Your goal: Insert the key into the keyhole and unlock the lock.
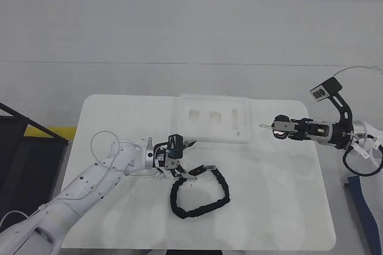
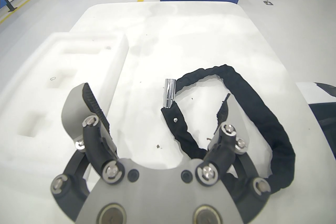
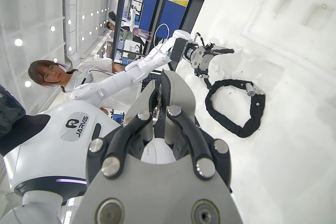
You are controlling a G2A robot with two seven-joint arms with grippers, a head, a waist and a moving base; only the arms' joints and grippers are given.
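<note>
We have the right gripper (image 1: pixel 272 126) clamped shut on the key (image 3: pixel 158 103), held in the air over the right side of the table (image 1: pixel 115 118) and well apart from the chain lock (image 1: pixel 225 189). The key points toward the lock, which we judge is so it can travel straight at the keyhole. The chain lock lies in a loop near the front middle of the table, and its metal lock cylinder (image 2: pixel 168 92) sits at one end of the loop, its end face turned toward the right arm's side. Our left gripper (image 2: pixel 157 91) is spread wide, well above the table and gripping nothing, with the cylinder just ahead between its fingers. We take it that it is placed to pinch and steady the cylinder. Whether a finger touches the chain we cannot tell. At the back sits a foam tray (image 1: pixel 212 132) with three recesses (image 2: pixel 78 50). A small ring-shaped mark (image 2: pixel 52 78) beside one is too small to identify
</note>
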